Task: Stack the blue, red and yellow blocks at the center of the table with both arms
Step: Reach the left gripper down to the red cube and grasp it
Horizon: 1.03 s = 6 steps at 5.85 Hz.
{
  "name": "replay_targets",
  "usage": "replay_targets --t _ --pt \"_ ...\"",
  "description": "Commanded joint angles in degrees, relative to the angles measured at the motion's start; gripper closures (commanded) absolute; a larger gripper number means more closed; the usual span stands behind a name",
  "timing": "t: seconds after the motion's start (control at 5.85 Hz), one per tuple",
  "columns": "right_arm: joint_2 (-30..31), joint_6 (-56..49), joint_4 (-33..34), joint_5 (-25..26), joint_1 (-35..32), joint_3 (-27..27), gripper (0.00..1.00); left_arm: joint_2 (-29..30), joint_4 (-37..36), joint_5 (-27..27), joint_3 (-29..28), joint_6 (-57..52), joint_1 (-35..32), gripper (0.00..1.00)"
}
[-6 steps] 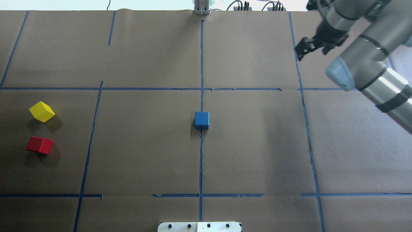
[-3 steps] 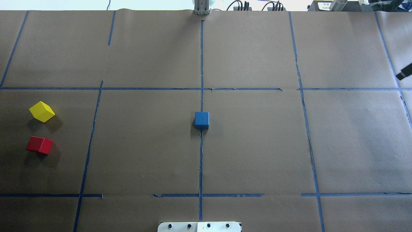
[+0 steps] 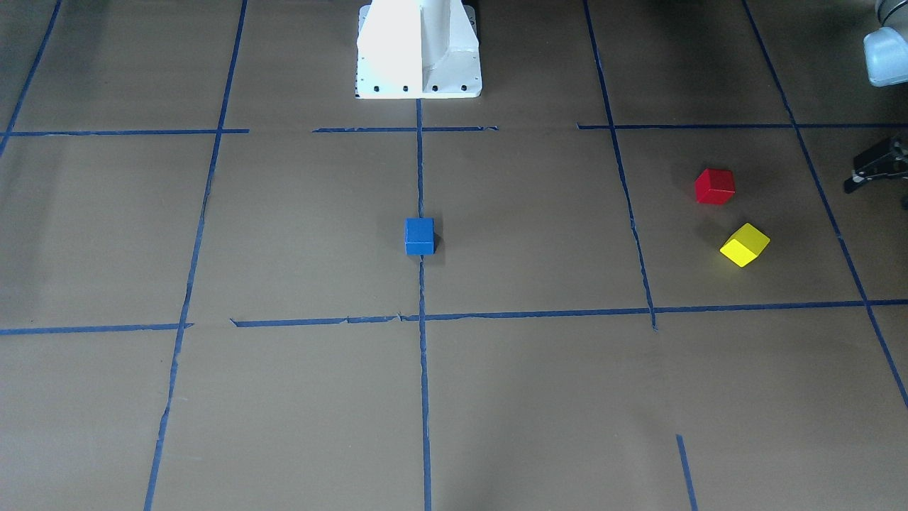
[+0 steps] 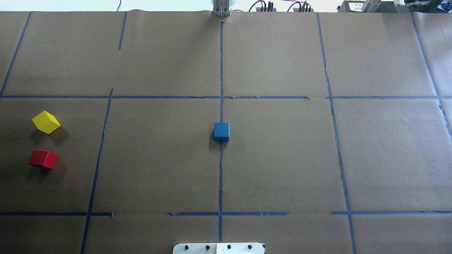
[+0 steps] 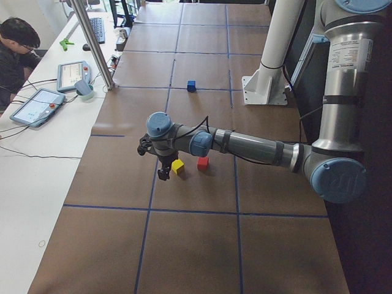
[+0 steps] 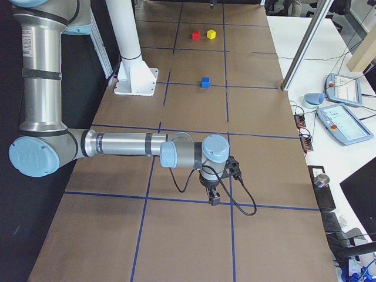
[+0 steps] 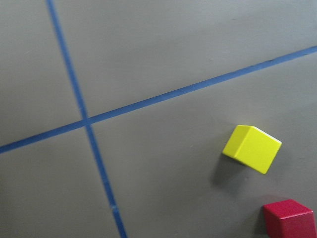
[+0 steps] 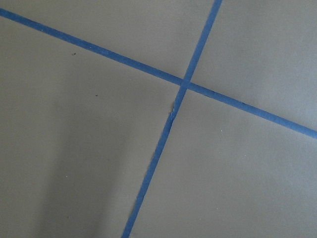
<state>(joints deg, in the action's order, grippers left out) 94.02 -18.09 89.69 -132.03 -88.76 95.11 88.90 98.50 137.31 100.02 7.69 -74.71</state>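
The blue block sits alone at the center of the table, square on the long strip of blue tape that runs out from the robot's base. Nothing is stacked on it.

Far over on the robot's left, you will find the yellow block and the red block lying near each other but not touching. Both are turned at an angle to the tape grid. The red one lies nearer the robot and the yellow one nearer your side.

The left gripper hangs from its outstretched arm well above the table, off to the side of the yellow block, and touches neither block. Its wrist camera looks down on a tape crossing, with both blocks at the lower right of that view. Only the edge of this claw shows in the view facing the robot, but its fingers are spread.

The right gripper points down over the opposite end of the table, near another tape crossing and well apart from all three blocks. It shows in one side view only, so its claw cannot be read.
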Motion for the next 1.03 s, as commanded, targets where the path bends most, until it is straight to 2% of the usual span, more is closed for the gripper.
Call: replay_targets --t 0.0,0.17,0.34,0.85 --pt "0.29 0.51 -0.04 0.02 -0.28 0.16 0.0 -7.21 21.77 -8.22 1.23 25.46 13.37 0.0" --pt "0.29 0.43 0.05 0.02 -0.28 0.07 0.0 -8.21 28.52 -13.6 1.32 35.71 20.5 0.0" --pt "0.38 0.43 -0.04 0.11 -0.28 -0.01 0.0 -8.13 29.46 -16.87 1.93 40.6 25.27 0.0" --pt "0.46 0.34 -0.04 0.2 -0.28 -0.37 0.0 -8.92 29.3 -17.43 2.73 41.44 29.0 0.0"
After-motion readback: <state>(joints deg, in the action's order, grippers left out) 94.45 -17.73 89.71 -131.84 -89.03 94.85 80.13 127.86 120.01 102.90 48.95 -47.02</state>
